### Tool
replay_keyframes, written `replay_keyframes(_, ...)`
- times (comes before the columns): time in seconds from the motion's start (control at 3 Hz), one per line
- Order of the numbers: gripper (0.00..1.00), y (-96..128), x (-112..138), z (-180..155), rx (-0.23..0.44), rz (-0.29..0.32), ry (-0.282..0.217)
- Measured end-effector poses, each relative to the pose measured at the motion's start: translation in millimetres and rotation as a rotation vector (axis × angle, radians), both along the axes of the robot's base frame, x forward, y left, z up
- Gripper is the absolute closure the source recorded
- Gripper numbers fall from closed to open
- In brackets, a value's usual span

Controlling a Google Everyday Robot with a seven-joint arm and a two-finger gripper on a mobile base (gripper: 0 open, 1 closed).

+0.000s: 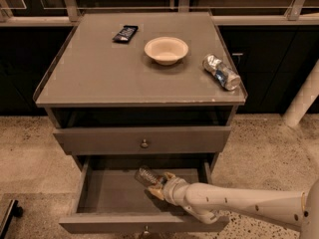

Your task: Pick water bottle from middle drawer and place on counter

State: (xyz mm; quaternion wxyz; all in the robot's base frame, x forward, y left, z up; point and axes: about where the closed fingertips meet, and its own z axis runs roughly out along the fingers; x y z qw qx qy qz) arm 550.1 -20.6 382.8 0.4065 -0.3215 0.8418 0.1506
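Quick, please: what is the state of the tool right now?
Tool: in the open drawer, at the water bottle; half open and closing.

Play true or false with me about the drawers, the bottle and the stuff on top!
1. The gripper is inside the open drawer. True.
2. The water bottle stands on the counter. False: it lies in the open drawer, right by the gripper.
3. The white bowl sits on the counter. True.
4. The crushed can is inside the bowl. False: it lies on the counter beside the bowl.
5. The drawer above is pulled out too. False: it is closed.
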Motion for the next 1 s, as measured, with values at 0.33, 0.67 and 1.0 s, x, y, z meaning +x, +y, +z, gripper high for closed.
replay_keyframes(0.33, 0.64, 0.0, 0.0, 0.0, 0.0, 0.0, 0.0)
replay_keyframes(0.67, 0.87, 0.0, 0.0, 0.0, 0.0, 0.0, 0.0)
replay_keyframes(1.0, 1.0, 0.1, 0.0, 0.0, 0.0, 0.0, 0.0)
